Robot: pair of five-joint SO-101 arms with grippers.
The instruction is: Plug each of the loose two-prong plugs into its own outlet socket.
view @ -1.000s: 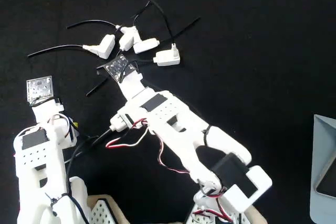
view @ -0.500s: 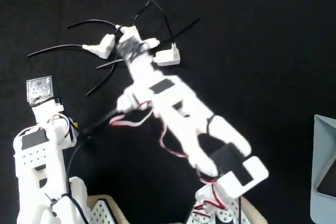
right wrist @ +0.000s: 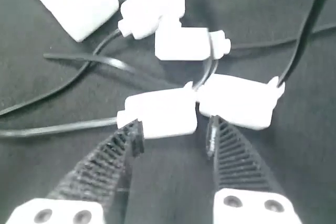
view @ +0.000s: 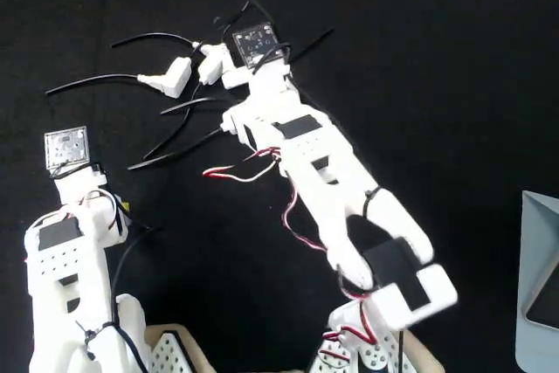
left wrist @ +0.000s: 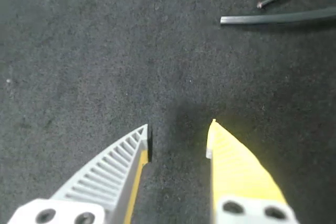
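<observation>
Several white plug bodies on black cords lie bunched on the black cloth at the back of the table. My right gripper [right wrist: 173, 134] is open just above them, and one white plug [right wrist: 163, 113] lies at its fingertips, roughly between them. A second plug [right wrist: 239, 100] touches the first beside one finger. Farther out lie three more white pieces [right wrist: 191, 43], [right wrist: 152, 3], [right wrist: 79, 6]. In the high view the right arm [view: 297, 137] covers part of the bunch; three pieces [view: 172, 76] show beside it. My left gripper [left wrist: 179, 134] is open over bare cloth, holding nothing.
Loose black cord ends [view: 175, 141] trail across the cloth between the arms, and two cord ends [left wrist: 278, 18] lie ahead of the left gripper. A grey tray [view: 537, 294] sits at the table's right edge. The left arm [view: 65, 242] stands at the near left.
The right arm has swung away from the left arm and farther back, and now sits over the bunch, covering the plug that lay at its right end. The left arm has not moved.
</observation>
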